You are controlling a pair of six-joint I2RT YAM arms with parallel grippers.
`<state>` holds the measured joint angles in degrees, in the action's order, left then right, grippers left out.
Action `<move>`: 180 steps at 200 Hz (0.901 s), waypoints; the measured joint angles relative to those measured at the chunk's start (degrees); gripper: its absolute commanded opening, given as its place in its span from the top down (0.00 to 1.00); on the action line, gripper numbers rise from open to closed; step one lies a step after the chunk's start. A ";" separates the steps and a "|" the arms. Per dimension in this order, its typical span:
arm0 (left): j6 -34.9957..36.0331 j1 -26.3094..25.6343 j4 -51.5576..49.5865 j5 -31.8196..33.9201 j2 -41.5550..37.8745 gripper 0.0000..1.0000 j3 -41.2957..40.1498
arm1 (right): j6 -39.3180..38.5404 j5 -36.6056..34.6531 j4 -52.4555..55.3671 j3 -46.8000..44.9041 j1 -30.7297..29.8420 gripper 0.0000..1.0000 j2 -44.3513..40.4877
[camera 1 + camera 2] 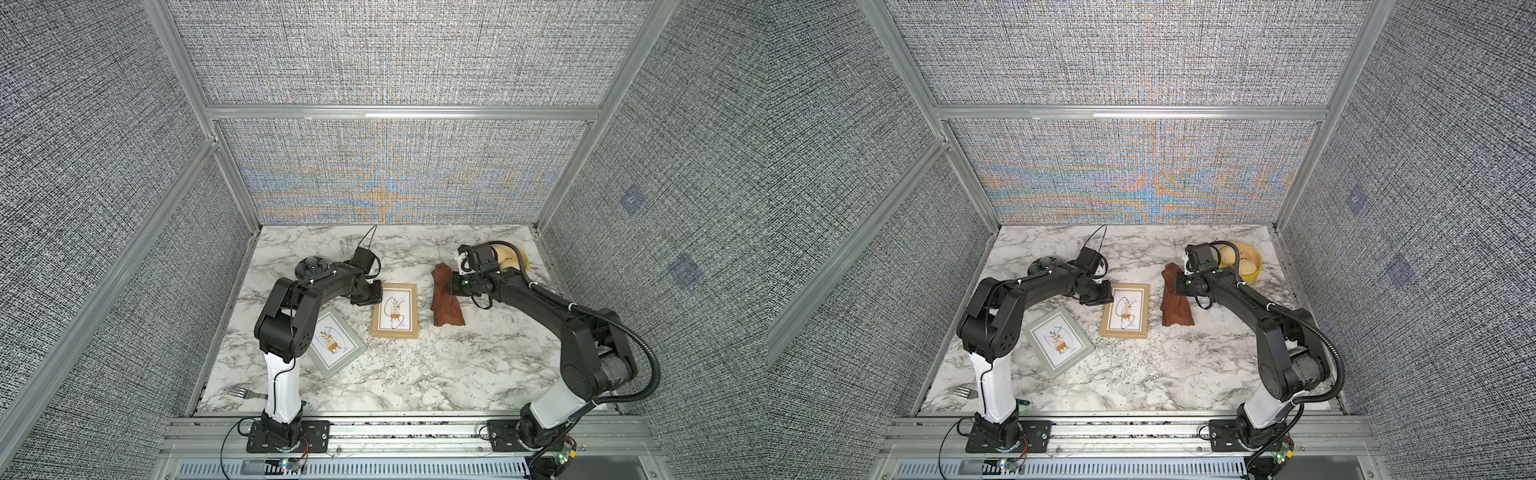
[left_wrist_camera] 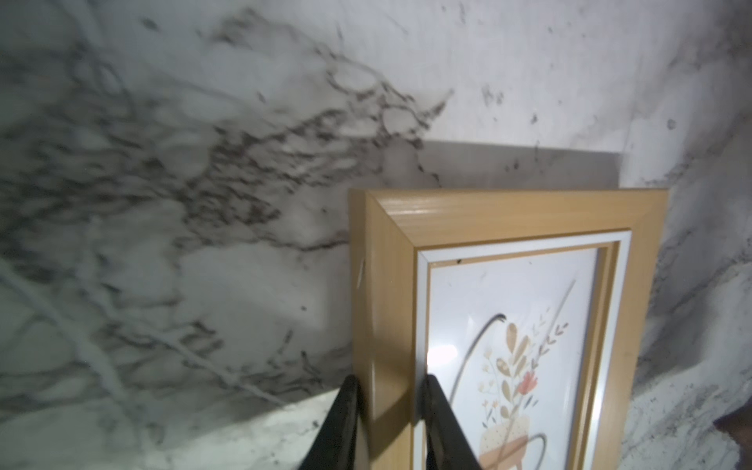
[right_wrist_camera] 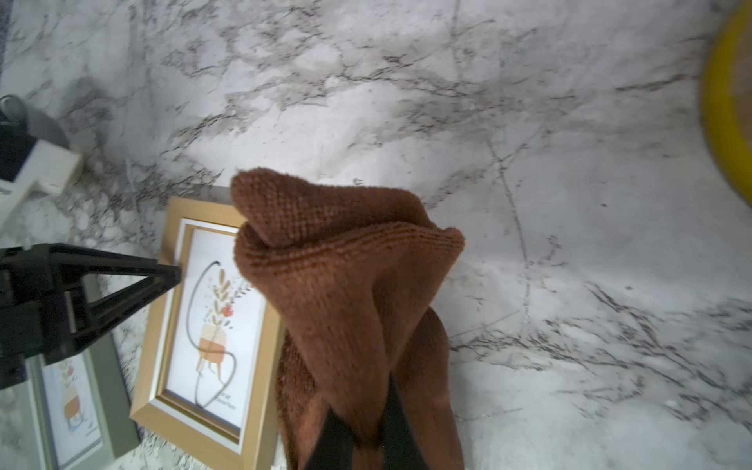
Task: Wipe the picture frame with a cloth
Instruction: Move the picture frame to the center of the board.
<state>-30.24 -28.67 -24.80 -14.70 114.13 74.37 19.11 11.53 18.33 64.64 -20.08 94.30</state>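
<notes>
A light wooden picture frame (image 1: 395,309) (image 1: 1125,309) with a plant print lies near the middle of the marble table. My left gripper (image 1: 368,297) (image 2: 390,382) is at its far left corner, and its two black fingers clamp the frame's side rail (image 2: 386,325) from either side. Right of the frame, the reddish-brown cloth (image 1: 444,307) (image 1: 1177,309) hangs bunched, its lower end trailing on the table. My right gripper (image 3: 364,407) is shut on a fold of the cloth (image 3: 346,285), lifting its upper part beside the frame (image 3: 179,211).
A second, grey picture frame (image 1: 336,347) (image 1: 1059,343) lies tilted at the front left, partly under my left arm. A yellow bowl (image 1: 1246,259) stands at the back right, a dark dish (image 1: 309,266) at the back left, a fork (image 1: 243,391) at the front left edge. Panel walls enclose the table.
</notes>
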 measured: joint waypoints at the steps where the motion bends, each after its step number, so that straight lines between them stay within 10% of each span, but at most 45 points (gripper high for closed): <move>1: -0.22 -0.17 0.22 0.07 -0.15 0.74 -0.20 | -0.09 0.20 -0.07 0.00 -0.07 1.00 0.02; 55: -6.16 -1.66 4.74 1.36 -2.80 0.75 -4.70 | -2.29 9.27 -2.91 0.48 -5.14 1.00 5.25; 138: -8.90 -1.84 6.93 1.81 -2.91 0.78 -6.01 | 0.70 8.02 -1.60 2.03 -6.12 0.69 11.96; 180: -9.44 -1.84 7.80 1.68 -2.91 0.79 -6.67 | 0.46 7.19 -0.96 1.97 -6.60 0.96 11.26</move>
<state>-39.68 -30.50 -16.99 -13.02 111.22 67.70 19.57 18.72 17.37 66.61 -26.68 105.56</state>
